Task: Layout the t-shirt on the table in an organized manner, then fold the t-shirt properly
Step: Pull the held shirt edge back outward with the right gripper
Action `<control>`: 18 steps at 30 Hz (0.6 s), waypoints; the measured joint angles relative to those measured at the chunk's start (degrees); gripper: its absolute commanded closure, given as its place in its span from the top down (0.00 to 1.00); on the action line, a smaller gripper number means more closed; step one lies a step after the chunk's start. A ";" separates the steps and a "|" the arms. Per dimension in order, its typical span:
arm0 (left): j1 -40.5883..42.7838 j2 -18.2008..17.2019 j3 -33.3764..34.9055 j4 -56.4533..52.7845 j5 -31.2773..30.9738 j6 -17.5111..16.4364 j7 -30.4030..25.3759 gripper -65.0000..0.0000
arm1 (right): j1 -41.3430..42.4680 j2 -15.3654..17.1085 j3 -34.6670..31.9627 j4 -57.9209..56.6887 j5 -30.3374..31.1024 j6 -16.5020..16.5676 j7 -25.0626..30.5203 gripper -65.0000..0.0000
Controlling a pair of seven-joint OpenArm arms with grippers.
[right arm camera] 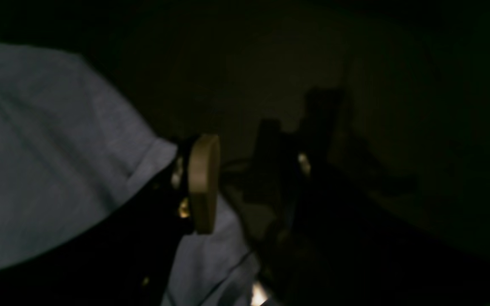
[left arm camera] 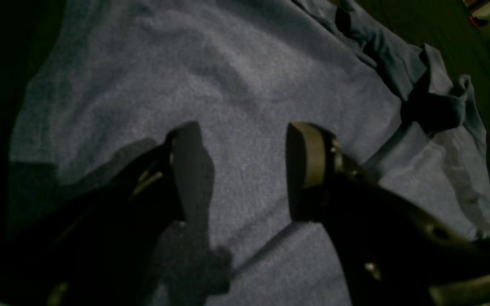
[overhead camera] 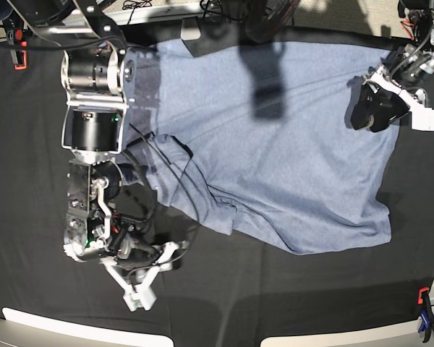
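Left wrist: the left gripper [left arm camera: 245, 170] hovers, jaws apart, over the t-shirt [left arm camera: 236, 85]. Right wrist: the right gripper [right arm camera: 253, 182], jaws parted, holds nothing (shirt edge beside one pad). Base: shirt spread across the table [overhead camera: 289, 289].

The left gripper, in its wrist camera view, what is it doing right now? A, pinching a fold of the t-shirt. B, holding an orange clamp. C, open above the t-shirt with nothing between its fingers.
C: the left gripper has its fingers spread apart, with only flat t-shirt fabric showing beneath the gap.
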 measured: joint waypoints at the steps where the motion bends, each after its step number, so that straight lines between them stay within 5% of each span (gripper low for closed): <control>1: 0.00 0.00 0.00 0.00 -0.02 0.00 0.00 0.45 | -0.09 -0.09 0.00 0.00 0.37 0.50 -1.60 0.37; 6: 0.02 0.00 0.00 0.00 0.00 0.00 -0.02 0.45 | -0.26 0.02 0.00 0.00 3.06 0.52 -7.80 0.37; 18: 0.02 -0.02 0.00 0.00 -0.02 0.00 0.00 0.45 | -2.62 0.02 0.00 0.00 3.34 0.55 -10.27 0.37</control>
